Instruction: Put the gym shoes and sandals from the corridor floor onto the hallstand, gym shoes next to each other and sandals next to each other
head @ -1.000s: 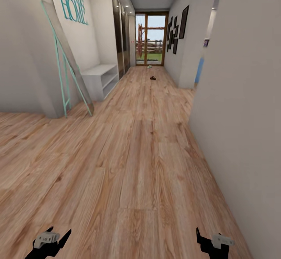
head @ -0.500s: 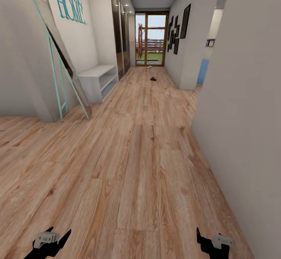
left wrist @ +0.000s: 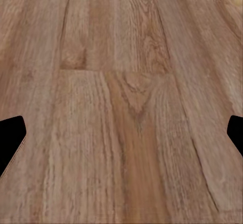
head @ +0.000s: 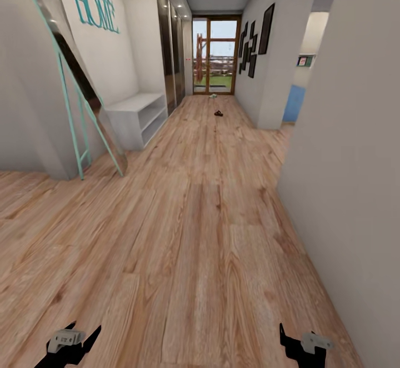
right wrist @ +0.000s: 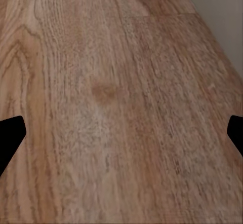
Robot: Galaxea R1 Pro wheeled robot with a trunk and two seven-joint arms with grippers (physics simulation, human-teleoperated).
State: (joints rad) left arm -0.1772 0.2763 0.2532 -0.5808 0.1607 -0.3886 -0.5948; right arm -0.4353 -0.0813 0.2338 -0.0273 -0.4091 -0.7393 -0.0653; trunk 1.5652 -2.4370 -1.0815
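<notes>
Forward along the corridor floor (head: 200, 235) the view is advancing; the mirror (head: 75, 87) is sliding leftward. Hallstand (head: 136, 114) is standing left; sandals (head: 219, 113) and gym shoes (head: 213, 96) are lying far ahead. Both jaws are spread, empty.

Grey walls (head: 355, 151), leaning mirror (head: 78, 85), perhaps glazed door (head: 215, 57)

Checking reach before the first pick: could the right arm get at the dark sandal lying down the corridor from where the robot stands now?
Probably not. The sandal lies far down the corridor floor, near the glass door, while the right gripper hangs open and empty close to the robot. Nothing blocks the way; the base must drive closer first.
</notes>
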